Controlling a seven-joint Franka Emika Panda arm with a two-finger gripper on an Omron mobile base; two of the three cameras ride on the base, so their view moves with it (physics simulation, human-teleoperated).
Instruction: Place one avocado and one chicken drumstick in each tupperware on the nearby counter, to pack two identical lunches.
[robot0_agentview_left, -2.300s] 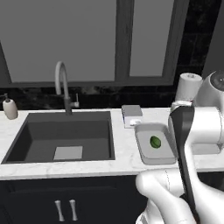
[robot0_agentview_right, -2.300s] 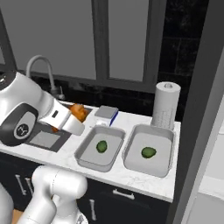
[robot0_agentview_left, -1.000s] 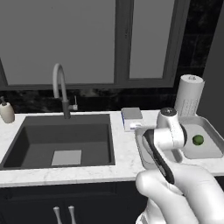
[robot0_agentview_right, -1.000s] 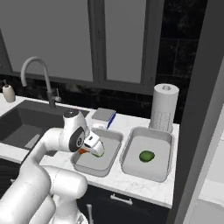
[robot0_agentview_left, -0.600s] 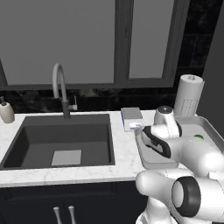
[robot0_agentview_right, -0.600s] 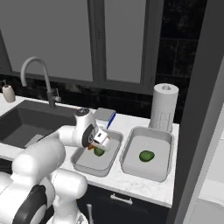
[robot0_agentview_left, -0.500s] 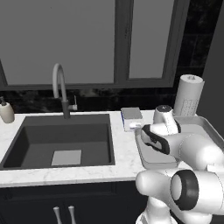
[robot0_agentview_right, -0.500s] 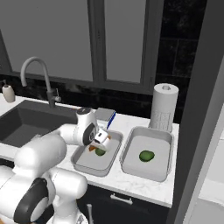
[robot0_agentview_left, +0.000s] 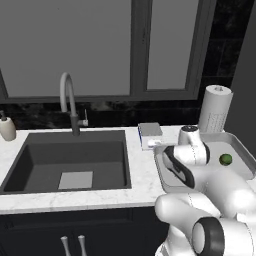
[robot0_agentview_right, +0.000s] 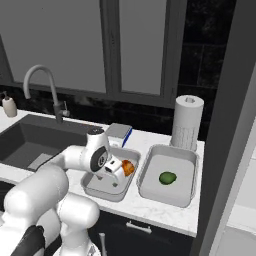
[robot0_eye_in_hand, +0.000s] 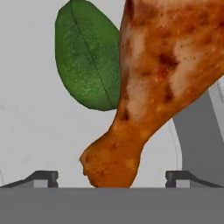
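Lying in the nearer tupperware (robot0_agentview_right: 95, 189), a chicken drumstick (robot0_eye_in_hand: 162, 83) is showing a mottled orange-brown skin with darker roasted flecks. In the hand view its broad meaty end is sitting toward the upper right and narrowing down to a knobby bone end near the lower middle, so its long axis is running diagonally across that picture. Beside it, and partly behind its upper left edge, an avocado (robot0_eye_in_hand: 87, 65) is lying as a dark-green pointed oval with a finely pebbled skin and a thin seam along its length.

The gripper (robot0_eye_in_hand: 112, 178) is standing wide apart over this container, its two dark finger tips sitting well clear on either side of the bone end and gripping nothing. From the right base view the drumstick is appearing as an orange lump just beyond the white hand, inside the smooth light-grey rectangular box with rounded corners and a raised rim.

The second tupperware (robot0_agentview_right: 150, 192), of the same shape, is sitting just beside the first on the white grey-veined counter (robot0_agentview_right: 160, 212) and is holding the other avocado (robot0_agentview_right: 167, 177). A ribbed white paper-towel roll (robot0_agentview_right: 186, 122) is standing upright behind it.
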